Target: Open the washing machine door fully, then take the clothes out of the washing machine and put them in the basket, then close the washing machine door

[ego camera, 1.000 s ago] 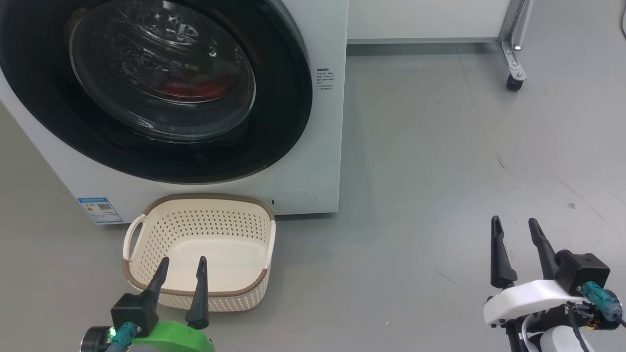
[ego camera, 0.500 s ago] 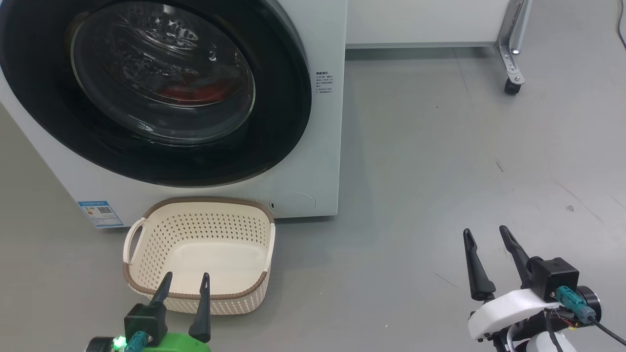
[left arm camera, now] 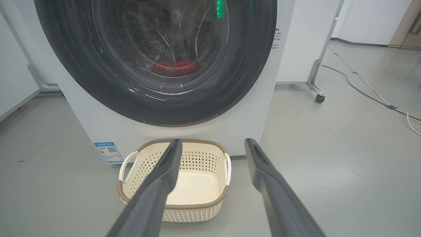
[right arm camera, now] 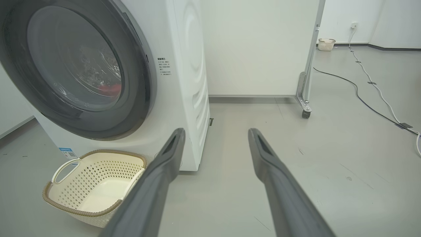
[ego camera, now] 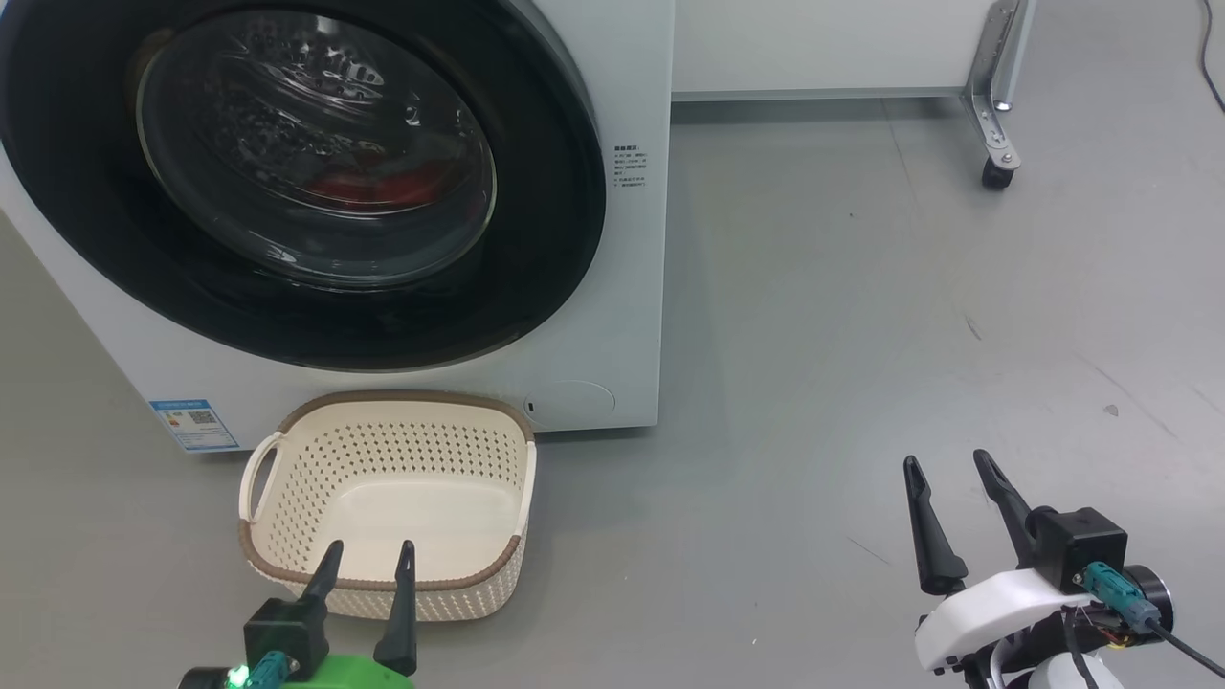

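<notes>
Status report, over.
Left gripper and right gripper open, empty. Door shut, red clothes inside washer. Basket empty, close under door's swing.

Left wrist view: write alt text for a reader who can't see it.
A white front-loading washing machine stands ahead with its round black-ringed door shut and red clothes visible through the glass. An empty cream basket sits on the grey floor right in front of it, seen between the two dark fingers of the open left gripper.
</notes>
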Tool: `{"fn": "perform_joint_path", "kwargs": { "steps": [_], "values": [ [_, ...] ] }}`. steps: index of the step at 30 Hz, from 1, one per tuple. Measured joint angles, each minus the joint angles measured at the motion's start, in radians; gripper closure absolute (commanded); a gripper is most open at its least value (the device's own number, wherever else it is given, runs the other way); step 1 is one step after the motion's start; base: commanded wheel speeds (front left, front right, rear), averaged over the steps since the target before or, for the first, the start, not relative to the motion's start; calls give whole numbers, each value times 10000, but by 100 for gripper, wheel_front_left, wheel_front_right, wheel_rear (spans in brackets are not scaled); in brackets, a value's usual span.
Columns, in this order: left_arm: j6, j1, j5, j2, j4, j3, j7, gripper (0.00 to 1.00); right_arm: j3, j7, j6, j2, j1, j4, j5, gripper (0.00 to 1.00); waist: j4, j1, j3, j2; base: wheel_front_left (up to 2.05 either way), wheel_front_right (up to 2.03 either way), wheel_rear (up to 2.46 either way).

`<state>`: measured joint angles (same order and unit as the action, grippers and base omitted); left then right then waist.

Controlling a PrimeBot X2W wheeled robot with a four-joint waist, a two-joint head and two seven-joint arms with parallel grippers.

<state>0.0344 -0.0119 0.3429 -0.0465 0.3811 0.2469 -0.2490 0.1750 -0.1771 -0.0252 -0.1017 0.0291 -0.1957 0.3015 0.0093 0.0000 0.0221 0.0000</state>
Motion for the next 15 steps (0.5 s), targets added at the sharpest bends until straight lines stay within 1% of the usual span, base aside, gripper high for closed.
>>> {"fn": "perform_joint_path", "kwargs": {
  "steps": [15],
  "values": [
    [17, -30, 161, 0, 102, 102, 0, 0, 4, 0, -4, 10, -1, -81, 31, 0, -12, 0, -17, 0, 0, 0, 0]
  ]
}}
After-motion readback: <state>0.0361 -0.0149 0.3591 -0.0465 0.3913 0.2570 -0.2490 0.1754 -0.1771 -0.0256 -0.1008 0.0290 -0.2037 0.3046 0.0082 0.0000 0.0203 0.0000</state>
